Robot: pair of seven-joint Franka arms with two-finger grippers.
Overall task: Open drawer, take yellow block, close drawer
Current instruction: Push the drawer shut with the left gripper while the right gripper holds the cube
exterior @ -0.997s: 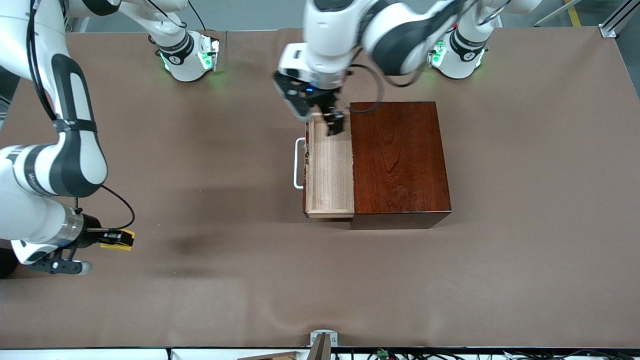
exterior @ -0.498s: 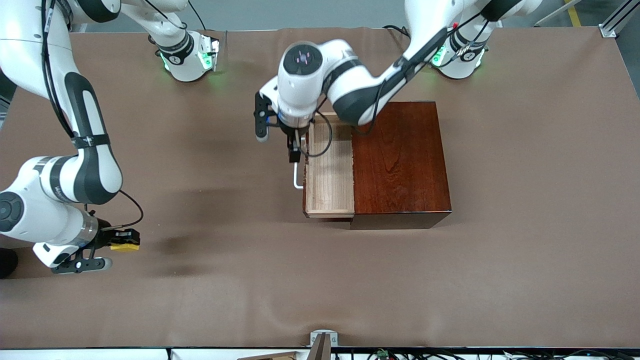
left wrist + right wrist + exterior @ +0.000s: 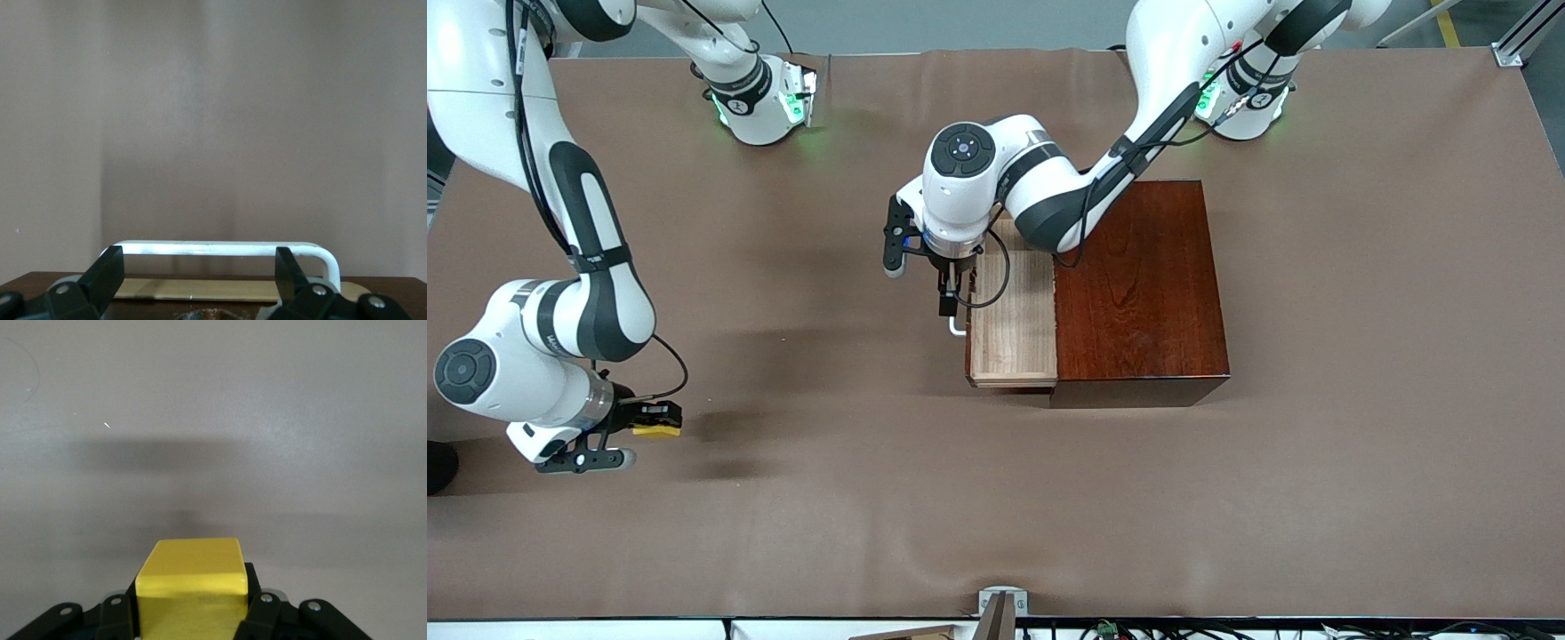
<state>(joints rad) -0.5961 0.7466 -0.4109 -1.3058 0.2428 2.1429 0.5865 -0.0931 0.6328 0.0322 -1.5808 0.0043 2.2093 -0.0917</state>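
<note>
**Left fingers straddle the handle; drawer stands open, block already out**

The drawer (image 3: 1011,320) is pulled part way out of the wooden box (image 3: 1138,284), toward the right arm's end of the counter (image 3: 1316,498), its pale interior bare. The white handle (image 3: 220,249) runs along the drawer front, its long axis lying between the robots' bases and the front camera.

The left gripper (image 3: 951,298) sits at that handle. In the left wrist view its fingers (image 3: 107,273) are spread apart, one near each end of the bar, so the finger line runs along the bar rather than across it. Whether they touch the bar cannot be told. Judgement: the closing move turns on a push square to the bar, toward the box; the left arm is the one placed for it.

The right gripper (image 3: 645,415) is over bare counter toward the right arm's end, well apart from the box, clenched on the yellow block (image 3: 191,590). The block fills the gap between these fingers. Judgement: only closing remains.
</note>
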